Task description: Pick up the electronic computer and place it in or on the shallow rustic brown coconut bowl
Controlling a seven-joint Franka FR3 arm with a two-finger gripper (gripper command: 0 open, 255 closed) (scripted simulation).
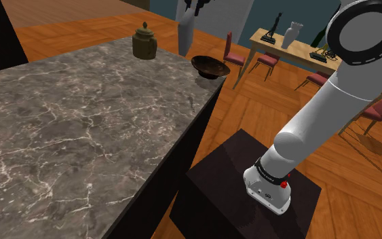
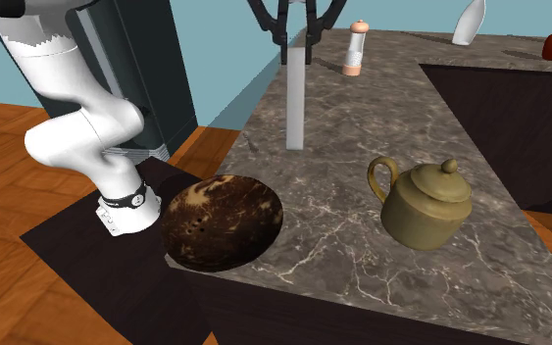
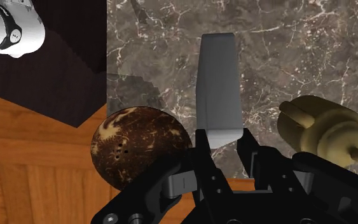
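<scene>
Because the gripper, upper centre of the second exterior view, clamps only the top end of the grey slab computer dangling above the table, it could swing, slip, or tip the edge-perched brown bowl at lower left.

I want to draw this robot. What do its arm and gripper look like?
The arm is white, fat and rounded, with a black ring joint. A black band with a red dot circles its bottom. The gripper is all black, with two fingers.

Even bright light, faint shadow on counter, perhaps overhead
</scene>
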